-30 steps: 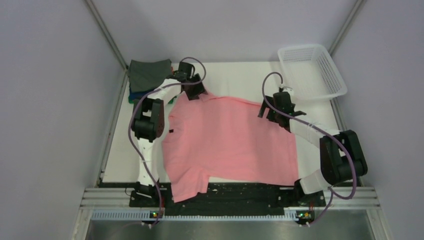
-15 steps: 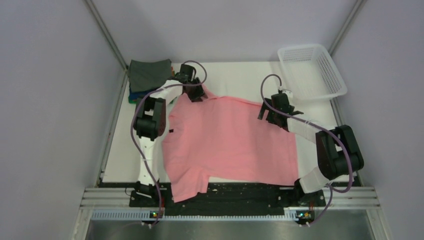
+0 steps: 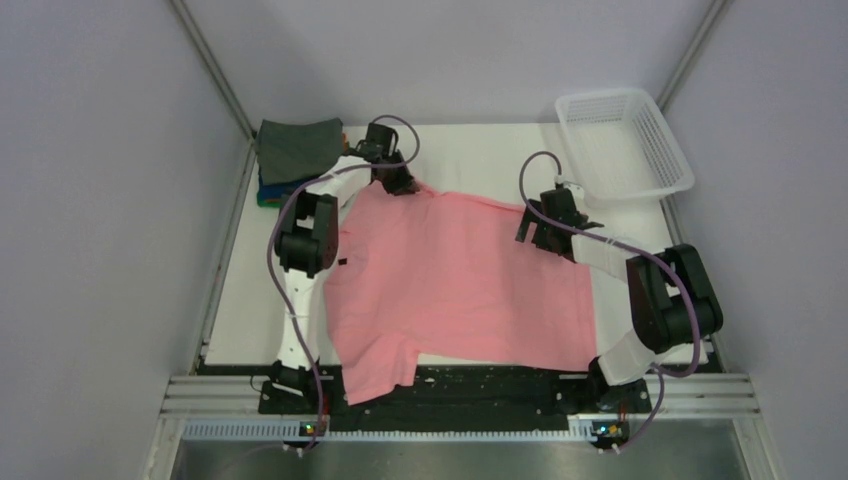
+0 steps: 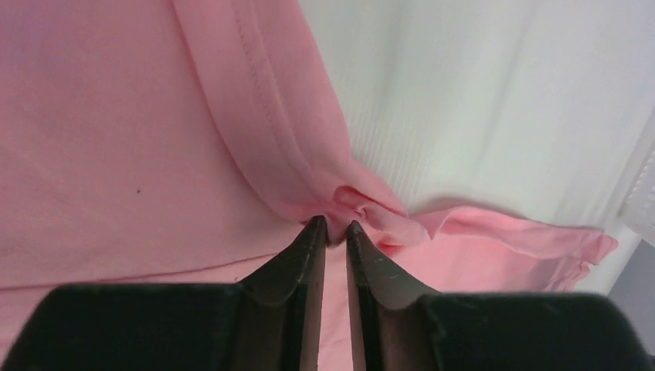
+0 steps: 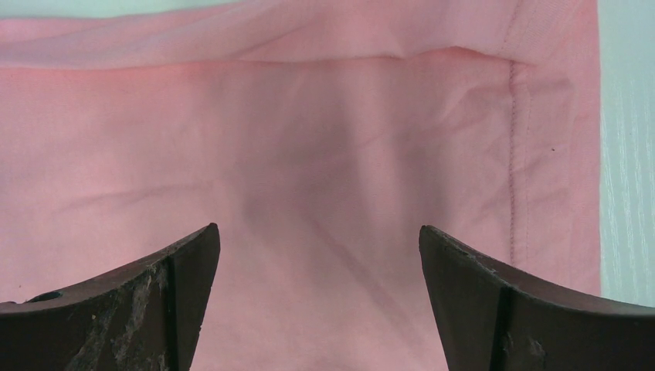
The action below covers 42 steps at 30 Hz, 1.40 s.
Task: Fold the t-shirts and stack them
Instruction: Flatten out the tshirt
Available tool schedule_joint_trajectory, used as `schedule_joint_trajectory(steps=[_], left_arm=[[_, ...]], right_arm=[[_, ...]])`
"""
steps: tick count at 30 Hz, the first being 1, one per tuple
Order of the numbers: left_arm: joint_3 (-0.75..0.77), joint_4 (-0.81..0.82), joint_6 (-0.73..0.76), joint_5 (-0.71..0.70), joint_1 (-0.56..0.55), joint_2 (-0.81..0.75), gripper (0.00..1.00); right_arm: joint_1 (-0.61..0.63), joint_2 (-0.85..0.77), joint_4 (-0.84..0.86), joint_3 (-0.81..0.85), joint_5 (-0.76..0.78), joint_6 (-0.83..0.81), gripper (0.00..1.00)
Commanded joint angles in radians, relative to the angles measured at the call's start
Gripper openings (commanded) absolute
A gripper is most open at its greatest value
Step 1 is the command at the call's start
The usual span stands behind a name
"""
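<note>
The pink t-shirt (image 3: 455, 275) lies spread over the middle of the white table, one sleeve hanging over the near edge. My left gripper (image 3: 398, 183) is at its far left corner, shut on a pinch of the pink cloth (image 4: 351, 202) by a hem; the left wrist view shows its tips (image 4: 334, 226) closed on the bunched fabric. My right gripper (image 3: 545, 232) is open just above the shirt's far right edge, with flat pink cloth (image 5: 324, 178) between the wide-apart fingers (image 5: 181, 255). A stack of folded shirts, dark grey on top (image 3: 297, 148), sits at the far left corner.
A white mesh basket (image 3: 625, 140) stands at the far right corner. Grey walls and metal frame posts enclose the table. Bare white table (image 3: 470, 155) shows behind the shirt. A black strip (image 3: 480, 385) runs along the near edge.
My left gripper has moved a little farther back and to the right, closing on the cloth. My right gripper has hardly moved.
</note>
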Motion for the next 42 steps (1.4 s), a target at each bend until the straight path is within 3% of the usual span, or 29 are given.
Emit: schedule_joint_trajectory(steps=[1,3,11,19,20,24,27,28,35,42], left_arm=[[0.08,0.026,-0.017,0.024,-0.002,0.038,0.15],[0.111,0.028,-0.021,0.025,-0.002,0.057,0.0],[0.202,0.101,-0.003,0.031,-0.002,0.1,0.0],[0.492,0.141,-0.01,0.07,-0.01,0.286,0.0],[0.523,0.154,-0.018,0.085,-0.01,0.308,0.02],[0.55,0.255,-0.029,0.145,-0.023,0.333,0.57],[0.569,0.271,0.017,0.148,-0.042,0.311,0.92],[0.568,0.262,0.036,0.138,-0.048,0.295,0.98],[0.42,0.208,0.187,-0.027,-0.066,0.07,0.99],[0.216,0.161,0.175,-0.107,-0.066,-0.043,0.99]], right_arm=[[-0.001,0.008,0.011,0.012,0.029,0.005,0.99],[-0.002,0.009,0.009,0.014,0.031,0.004,0.99],[-0.003,0.004,-0.003,0.017,0.048,-0.001,0.99],[-0.004,-0.005,-0.015,0.022,0.058,-0.007,0.99],[-0.003,-0.008,-0.02,0.025,0.058,-0.008,0.99],[-0.003,-0.022,-0.022,0.031,0.062,-0.009,0.99],[-0.003,-0.028,-0.026,0.035,0.056,-0.008,0.99],[-0.003,-0.03,-0.027,0.036,0.058,-0.008,0.99],[-0.003,-0.039,-0.033,0.041,0.058,-0.004,0.99],[-0.003,-0.038,-0.036,0.033,0.06,-0.004,0.99]])
